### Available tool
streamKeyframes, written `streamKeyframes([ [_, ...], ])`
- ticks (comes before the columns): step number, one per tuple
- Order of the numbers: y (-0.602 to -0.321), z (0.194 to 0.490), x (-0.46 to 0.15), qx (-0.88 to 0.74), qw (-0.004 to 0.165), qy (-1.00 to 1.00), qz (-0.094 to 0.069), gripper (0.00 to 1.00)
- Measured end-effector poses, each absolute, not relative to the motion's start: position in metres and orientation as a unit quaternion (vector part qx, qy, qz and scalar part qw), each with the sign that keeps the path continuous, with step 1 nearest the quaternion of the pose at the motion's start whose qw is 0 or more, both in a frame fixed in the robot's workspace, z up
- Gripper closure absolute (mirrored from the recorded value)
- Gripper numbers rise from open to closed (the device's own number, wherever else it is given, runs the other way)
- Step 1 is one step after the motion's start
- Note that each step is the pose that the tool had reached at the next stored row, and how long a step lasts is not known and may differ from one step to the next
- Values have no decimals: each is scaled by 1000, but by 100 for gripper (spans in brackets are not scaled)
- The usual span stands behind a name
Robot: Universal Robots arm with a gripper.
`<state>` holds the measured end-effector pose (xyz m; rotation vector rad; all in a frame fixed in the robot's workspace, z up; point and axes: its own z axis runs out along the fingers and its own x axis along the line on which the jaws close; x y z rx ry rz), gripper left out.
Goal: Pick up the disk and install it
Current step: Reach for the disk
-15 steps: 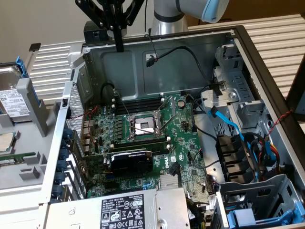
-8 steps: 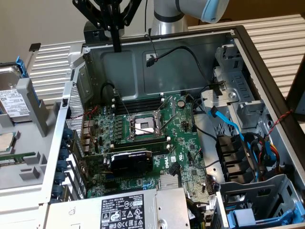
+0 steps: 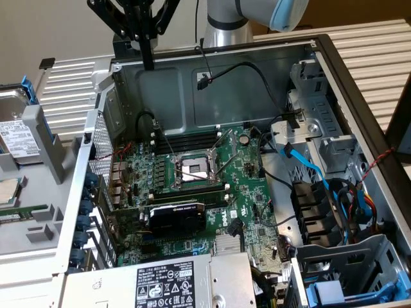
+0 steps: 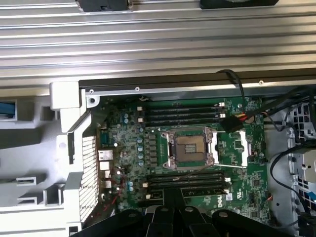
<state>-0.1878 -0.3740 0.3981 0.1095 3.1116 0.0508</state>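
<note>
The disk (image 3: 15, 131) is a silver drive with a white label in a blue carrier frame. It stands in a grey holder at the exterior view's far left, outside the computer case, partly cut off by the picture's edge. My black gripper (image 3: 149, 63) hangs high over the case's rear wall, well to the exterior view's right of the disk. Its fingers are pressed together and hold nothing. In the wrist view the shut gripper (image 4: 174, 196) hovers above the motherboard (image 4: 197, 163). A strip of blue (image 4: 7, 108) at that picture's edge may be the disk's carrier.
The open case (image 3: 212, 54) holds a motherboard with a bare processor socket (image 3: 192, 169), a black graphics card (image 3: 176, 218) and a power supply (image 3: 173, 285). Drive cages with loose blue and black cables (image 3: 321, 186) fill its right side. Another blue carrier (image 3: 350, 294) sits bottom right. A silver chip (image 3: 6, 191) lies below the disk.
</note>
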Motion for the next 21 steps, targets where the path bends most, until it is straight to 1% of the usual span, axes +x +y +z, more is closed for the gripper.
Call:
streamKeyframes([
  [7,-364,398,-207,35,14,999,14,89],
  [21,-363,398,-271,35,14,999,14,89],
])
